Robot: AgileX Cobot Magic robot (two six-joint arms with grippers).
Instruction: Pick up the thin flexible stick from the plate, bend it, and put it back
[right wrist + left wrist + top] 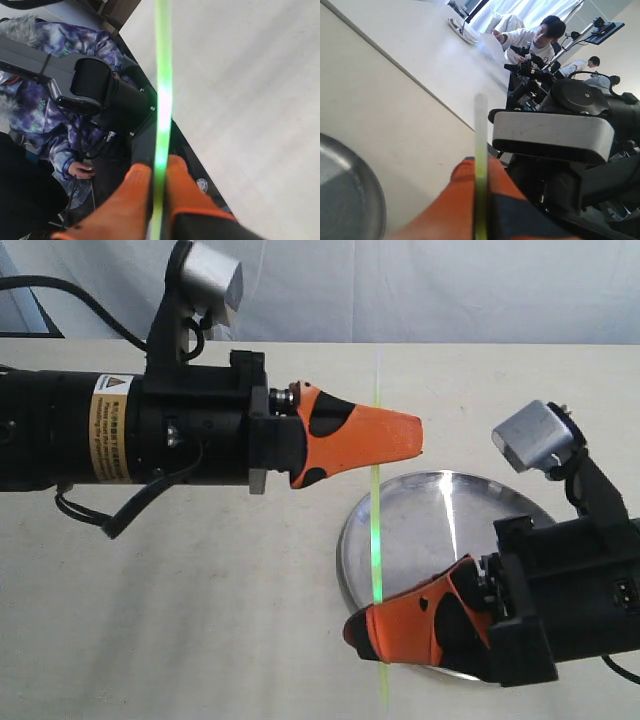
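The thin flexible stick (pixel 377 530) is a straight lime-green strip held off the table, crossing the left rim of the plate (pixel 430 520). The plate is round, shiny metal and lies on the table at the right. My left gripper (pixel 405 437) is shut on the stick's upper part. My right gripper (pixel 362 632) is shut on its lower part, above the plate's near-left rim. In the left wrist view the stick (pixel 480 150) runs between the orange fingers (pixel 465 200). In the right wrist view the stick (pixel 163 90) glows green between the orange fingertips (pixel 136 182).
The pale table (pixel 200 600) stretches left and toward the back edge (pixel 480 344). In the left wrist view, part of the plate (pixel 345 200) shows at the lower left. People and equipment stand beyond the table.
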